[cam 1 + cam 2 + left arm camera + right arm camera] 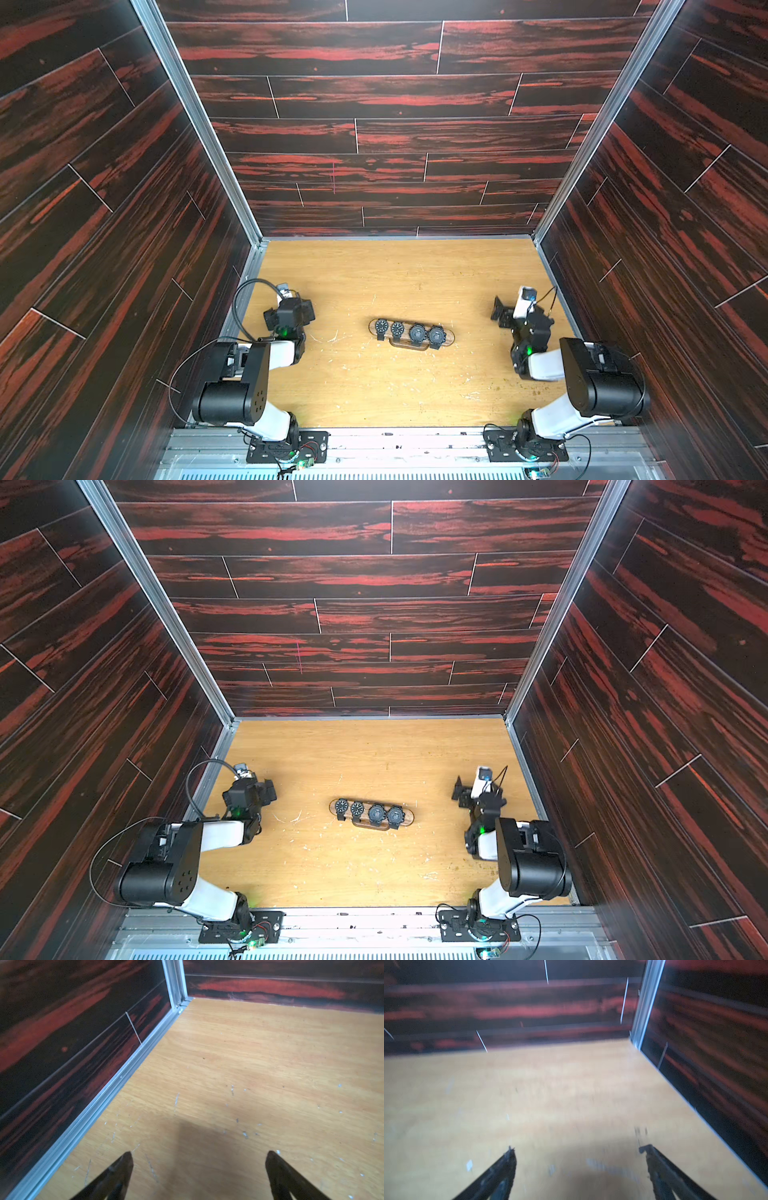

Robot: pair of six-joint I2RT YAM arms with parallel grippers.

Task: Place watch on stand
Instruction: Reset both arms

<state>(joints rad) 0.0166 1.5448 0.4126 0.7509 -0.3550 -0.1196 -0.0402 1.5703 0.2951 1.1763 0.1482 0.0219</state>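
Guessing I'm done: four watches on the stand, my left end effector and right end effector open, empty, nothing left to grab.

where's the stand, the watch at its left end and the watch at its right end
stand [450, 336], in a top view, bare wood at its right end
left watch [381, 325], in a top view, on the dial
right watch [436, 334], in a top view, on the dial
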